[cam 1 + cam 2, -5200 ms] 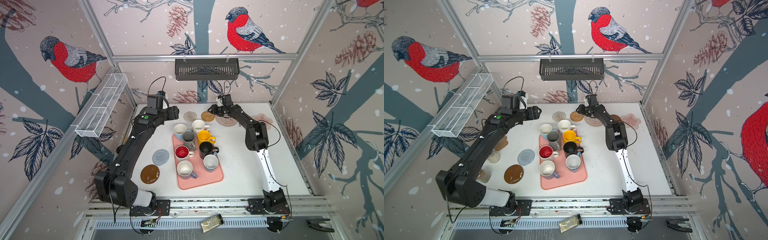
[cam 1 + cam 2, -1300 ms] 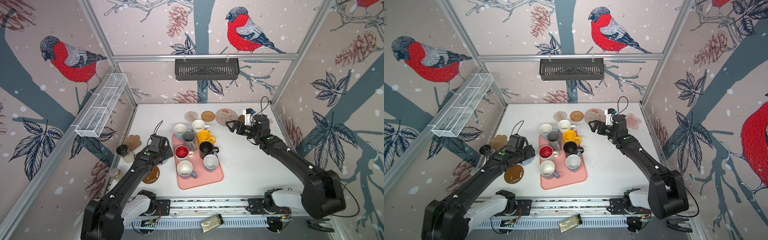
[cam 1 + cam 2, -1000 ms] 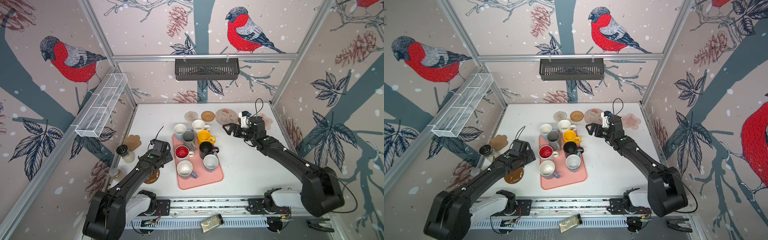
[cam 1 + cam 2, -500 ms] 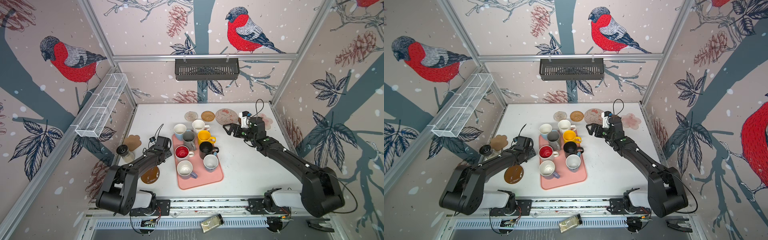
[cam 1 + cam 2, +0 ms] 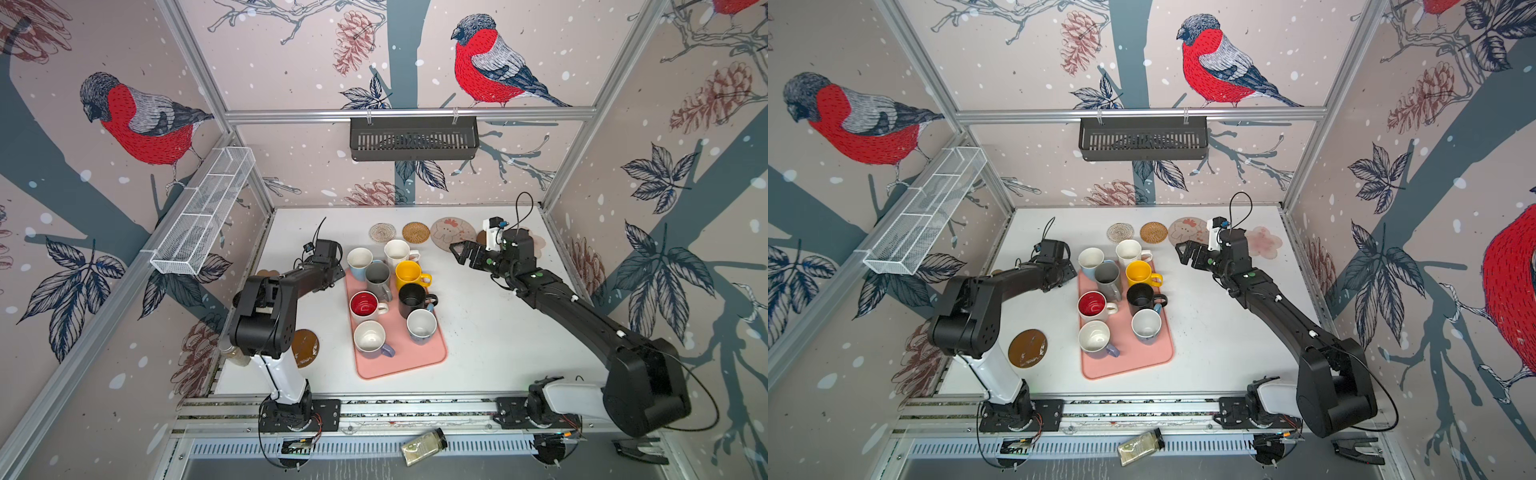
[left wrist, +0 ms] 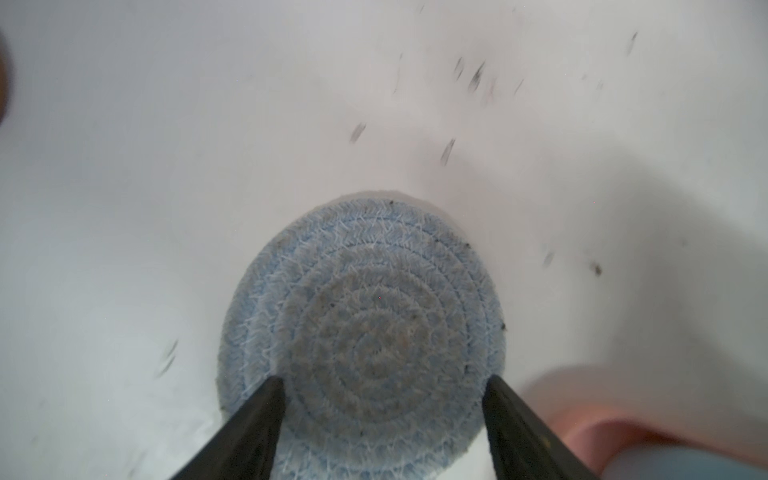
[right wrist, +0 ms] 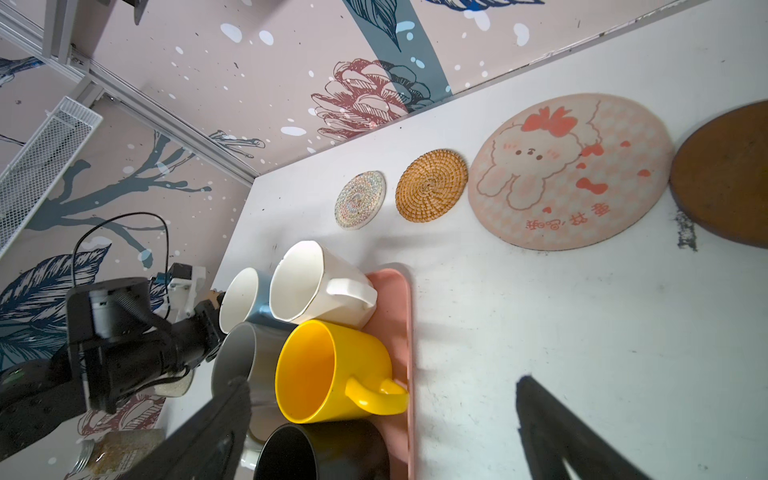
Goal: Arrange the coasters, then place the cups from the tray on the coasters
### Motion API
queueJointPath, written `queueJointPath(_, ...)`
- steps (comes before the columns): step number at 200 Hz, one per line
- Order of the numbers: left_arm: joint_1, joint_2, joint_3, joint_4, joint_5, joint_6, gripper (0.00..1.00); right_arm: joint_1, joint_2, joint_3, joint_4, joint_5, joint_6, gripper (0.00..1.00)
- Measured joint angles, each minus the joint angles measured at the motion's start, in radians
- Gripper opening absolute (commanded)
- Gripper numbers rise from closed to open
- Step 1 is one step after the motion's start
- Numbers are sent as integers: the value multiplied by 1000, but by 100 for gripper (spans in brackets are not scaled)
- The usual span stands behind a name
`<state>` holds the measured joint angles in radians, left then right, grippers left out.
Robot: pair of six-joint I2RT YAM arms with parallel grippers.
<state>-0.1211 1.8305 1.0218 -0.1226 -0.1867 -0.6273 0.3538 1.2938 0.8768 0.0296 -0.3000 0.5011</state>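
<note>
room: boxed cell with an aluminium frame, walls showing bullfinch-and-pinecone wallpaper; black basket [image 5: 413, 139] hanging on the back rail, white mesh rack [image 5: 203, 208] hanging on the left wall
table [image 5: 498, 340]: white and matt, showing dark specks in the left wrist view and a black smudge [image 7: 685, 232] beside the back brown disc [image 7: 723, 178]
front edge: both arm bases sitting on the rail, a spice jar [image 5: 424, 446] lying on its side in front of it
tray [image 5: 415, 361]: lying mid-table, long side running front to back
cups: all eight standing upright at the tray in two columns; left, back to front: light blue [image 5: 359, 259], grey [image 5: 377, 276], red-inside [image 5: 363, 304], lavender [image 5: 370, 338]; right: white [image 5: 397, 250], yellow [image 5: 409, 274], black [image 5: 411, 297], blue [image 5: 420, 326]
back row: cream round [image 5: 382, 232], rattan round [image 5: 415, 232], cartoon round [image 5: 451, 232], back brown disc and pink flower [image 5: 1264, 241] lying in a line along the back edge, the right arm partly covering the last two
other coasters: front brown disc [image 5: 1027, 348] lying front-left; tan paw [image 5: 266, 273] peeking out behind the left arm; blue-grey round [image 6: 365, 332] lying flat just beside the tray's corner
left jaws: standing partly open, holding nothing, fingertips [image 6: 266, 399] pointing down inside the blue-grey round's outline; contact: cannot tell
right jaws: standing wide open, empty, hovering over bare table between the yellow cup and the cartoon round
</note>
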Motion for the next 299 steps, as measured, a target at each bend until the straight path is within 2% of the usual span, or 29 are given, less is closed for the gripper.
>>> queueJointPath(40,34,149,231,-77,61,33,76,-8,-10,49,-28,28,0,99)
queueJointPath(99,45,415,653,-202,128,82,76,-10,79,214,-147,64,-8,99)
queueJointPath(133,47,495,779,-222,177,88,75,-21,80,276,-209,91,-28,99)
queueJointPath(188,38,515,792,-175,258,108,73,-45,57,277,-239,116,-31,99)
queueJointPath(248,-21,507,777,-160,339,111,72,-79,49,264,-239,114,-35,99)
queueJointPath(299,-12,453,719,-185,359,109,85,-87,72,264,-224,86,-35,99)
